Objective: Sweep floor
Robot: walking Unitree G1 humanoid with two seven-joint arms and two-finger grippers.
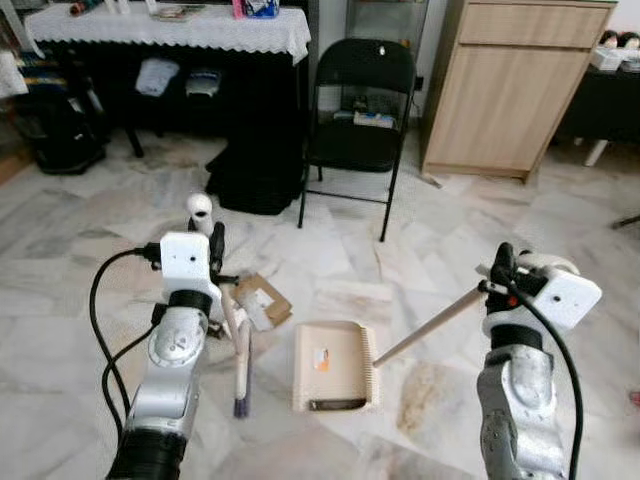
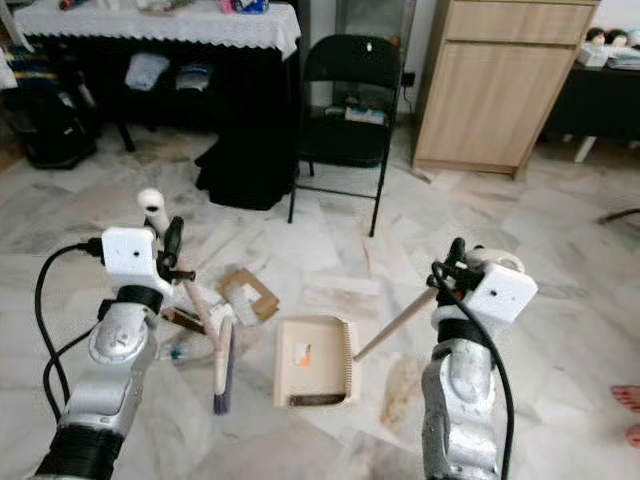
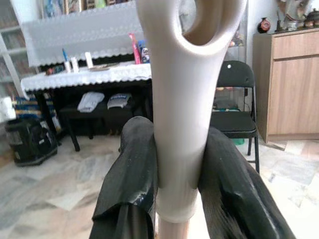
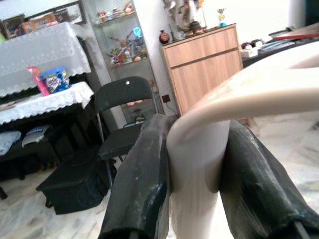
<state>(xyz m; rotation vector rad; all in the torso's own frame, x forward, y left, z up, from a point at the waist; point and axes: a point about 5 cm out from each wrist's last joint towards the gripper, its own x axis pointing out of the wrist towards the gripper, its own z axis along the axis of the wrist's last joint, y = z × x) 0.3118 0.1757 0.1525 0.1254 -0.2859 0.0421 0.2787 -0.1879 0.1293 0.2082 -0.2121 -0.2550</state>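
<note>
Left tool [image 3: 179,194] clamped on the cream broom [image 1: 236,335] handle near its looped top, fingers [image 3: 132,174] pressed to both sides of the shaft. Broom slanting down from that grip to the marble floor [image 1: 420,250], bristle end resting just left of the dustpan [image 1: 333,365]. Dustpan lying flat on the floor, cream, with a small orange label on its tray and a comb edge on its right side. Long dustpan handle [image 1: 432,322] rising up and to the right from the dustpan into the right tool [image 4: 194,169], gripped tight there between both fingers [image 4: 144,179]. Crumpled cardboard [image 1: 262,300] lying on the floor just up and left of the dustpan, touching the broom shaft or right beside it; cannot tell which. Black folding chair [image 1: 358,120] standing well beyond the dustpan. Wooden cabinet [image 1: 510,85] right of the chair. Table [image 1: 180,28] with a white lace cloth left of the chair, dark bags beneath it.
</note>
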